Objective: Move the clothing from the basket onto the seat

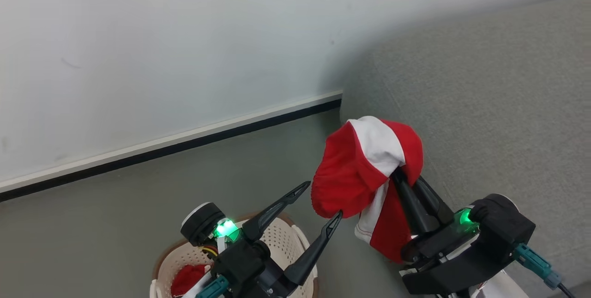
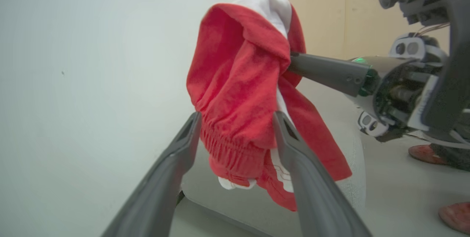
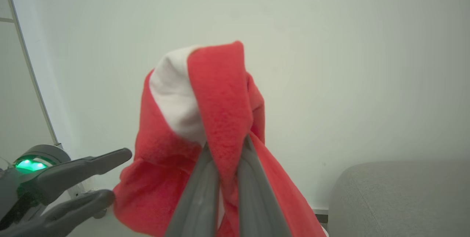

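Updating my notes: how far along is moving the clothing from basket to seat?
Done: one red-and-white garment is out of the basket. In hand: the right gripper is shut on it beside the seat; the left gripper is open. Left: laying it down, plus red clothing in the basket.

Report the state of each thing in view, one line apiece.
held garment, bunched, hanging in the air from the right pincer.
right pincer, shut on the held garment.
left pincer, open, gripping nothing.
basket, upright on the floor, holding another garment.
basket garment, red, lying inside the basket.
seat, held garment not yet laid on it.
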`<state>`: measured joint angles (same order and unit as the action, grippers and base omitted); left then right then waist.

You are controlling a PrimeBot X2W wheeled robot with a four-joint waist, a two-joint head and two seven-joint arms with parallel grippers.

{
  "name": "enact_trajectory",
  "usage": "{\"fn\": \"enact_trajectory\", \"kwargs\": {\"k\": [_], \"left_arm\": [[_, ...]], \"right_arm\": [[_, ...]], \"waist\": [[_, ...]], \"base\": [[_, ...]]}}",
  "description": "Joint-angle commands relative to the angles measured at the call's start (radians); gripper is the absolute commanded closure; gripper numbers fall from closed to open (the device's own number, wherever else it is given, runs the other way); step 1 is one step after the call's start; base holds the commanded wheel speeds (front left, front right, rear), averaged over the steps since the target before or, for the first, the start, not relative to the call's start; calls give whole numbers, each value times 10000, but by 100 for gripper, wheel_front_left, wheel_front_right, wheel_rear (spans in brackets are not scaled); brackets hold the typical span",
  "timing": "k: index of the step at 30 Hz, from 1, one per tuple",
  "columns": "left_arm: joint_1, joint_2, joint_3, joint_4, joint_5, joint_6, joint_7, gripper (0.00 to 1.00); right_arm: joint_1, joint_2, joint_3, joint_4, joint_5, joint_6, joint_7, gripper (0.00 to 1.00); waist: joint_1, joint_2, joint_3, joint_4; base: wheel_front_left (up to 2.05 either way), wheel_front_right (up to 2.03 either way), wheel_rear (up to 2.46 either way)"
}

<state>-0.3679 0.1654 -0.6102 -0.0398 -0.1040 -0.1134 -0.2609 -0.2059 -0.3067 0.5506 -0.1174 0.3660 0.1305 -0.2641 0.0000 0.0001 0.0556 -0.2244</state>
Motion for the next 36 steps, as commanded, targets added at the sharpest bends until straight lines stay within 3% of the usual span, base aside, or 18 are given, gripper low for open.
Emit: {"fn": "enact_trajectory", "kwargs": {"k": [1, 6, 21, 36], "left_arm": [[-166, 32, -24, 63, 95, -36, -44, 0], [-613, -35, -312, 293, 114, -78, -44, 0], [-1083, 138, -561, 606, 100, -119, -44, 0], [-1787, 358, -1225, 734, -81, -157, -19, 0]], "right_arm": [[-84, 50, -73, -95, -80, 4, -20, 100], [-149, 117, -464, -301, -139, 4, -20, 100], [26, 553, -836, -547, -294, 4, -20, 100], [-38, 815, -1650, -602, -460, 4, -20, 100]], "waist": [[0, -1, 427, -791], [0, -1, 734, -1642], [0, -1, 1133, -3140], [0, -1, 1920, -3012]], "base": [[0, 0, 0], [0, 0, 0], [0, 0, 0], [0, 0, 0]]}}
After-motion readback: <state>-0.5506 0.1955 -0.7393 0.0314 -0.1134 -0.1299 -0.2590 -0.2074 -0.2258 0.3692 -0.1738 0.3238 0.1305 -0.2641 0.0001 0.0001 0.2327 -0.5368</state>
